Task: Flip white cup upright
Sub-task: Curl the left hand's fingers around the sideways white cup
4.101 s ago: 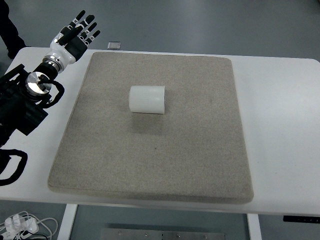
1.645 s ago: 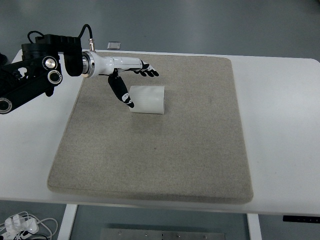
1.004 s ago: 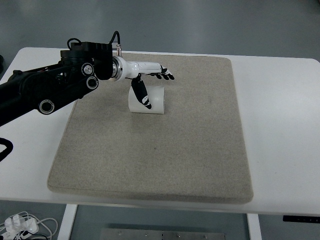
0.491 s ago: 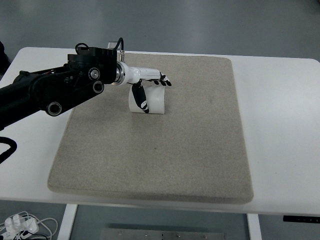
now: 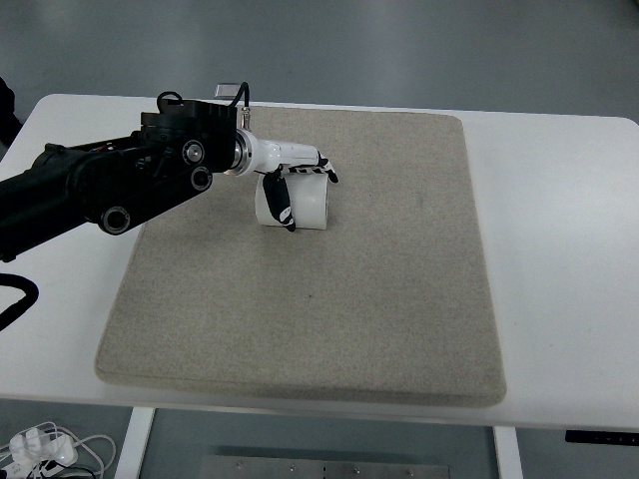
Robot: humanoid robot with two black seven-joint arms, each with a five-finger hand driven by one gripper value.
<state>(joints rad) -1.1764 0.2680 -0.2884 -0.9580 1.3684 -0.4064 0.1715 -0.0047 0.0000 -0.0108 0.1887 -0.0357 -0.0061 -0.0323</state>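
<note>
Toward the far left part of the grey mat [image 5: 329, 319] on the white desk [image 5: 559, 249], the white cup [image 5: 305, 203] lies on its side. The left hand [image 5: 293, 180] closes around it: fingers [image 5: 318, 170] drape over the top, the thumb [image 5: 282, 203] presses down the near side, hiding part of the cup's side. The black left arm [image 5: 100, 185] is cut off at the desk's left edge. A small dark object [image 5: 232, 90] beyond the mat is half hidden behind the arm.
</note>
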